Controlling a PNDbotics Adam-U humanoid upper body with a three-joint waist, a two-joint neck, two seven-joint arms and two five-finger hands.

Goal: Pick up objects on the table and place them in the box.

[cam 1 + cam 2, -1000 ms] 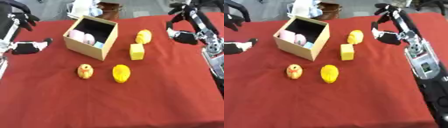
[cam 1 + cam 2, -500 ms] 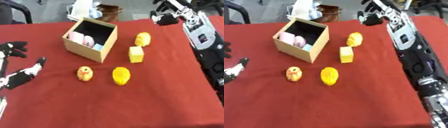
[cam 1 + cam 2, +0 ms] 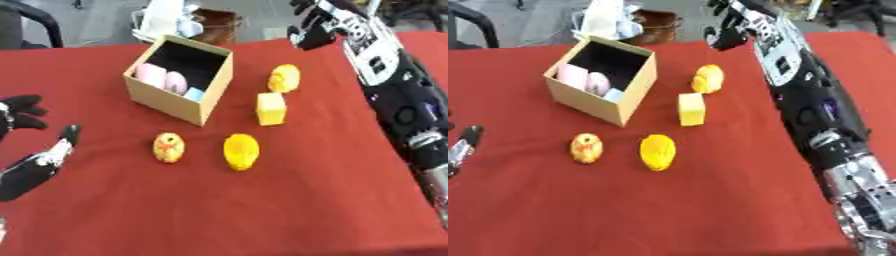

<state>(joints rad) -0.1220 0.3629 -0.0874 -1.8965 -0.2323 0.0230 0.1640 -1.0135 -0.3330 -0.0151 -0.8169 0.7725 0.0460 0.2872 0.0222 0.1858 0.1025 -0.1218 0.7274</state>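
A tan cardboard box [image 3: 213, 95] stands open on the red cloth at the far left, with two pink things [image 3: 161, 78] and a pale blue one [image 3: 193, 94] inside. Right of it lie a round yellow thing [image 3: 284, 78] and a yellow block [image 3: 271, 108]. Nearer me lie a yellow oval [image 3: 241, 151] and an orange-yellow apple-like fruit [image 3: 169, 147]. My right hand [image 3: 306, 27] hangs open over the table's far edge, beyond the round yellow thing, holding nothing. My left hand [image 3: 39, 160] shows at the lower left edge, open with fingers spread, apart from everything.
My right forearm [image 3: 394, 90] runs along the right side of the red table [image 3: 262, 210]. Beyond the far edge stand a white object [image 3: 166, 17] and a brown container [image 3: 219, 25]. A dark chair [image 3: 39, 20] shows at the top left.
My right hand has shifted a little inward near the far edge. My left hand has dropped to the lower left corner. The objects have stayed put.
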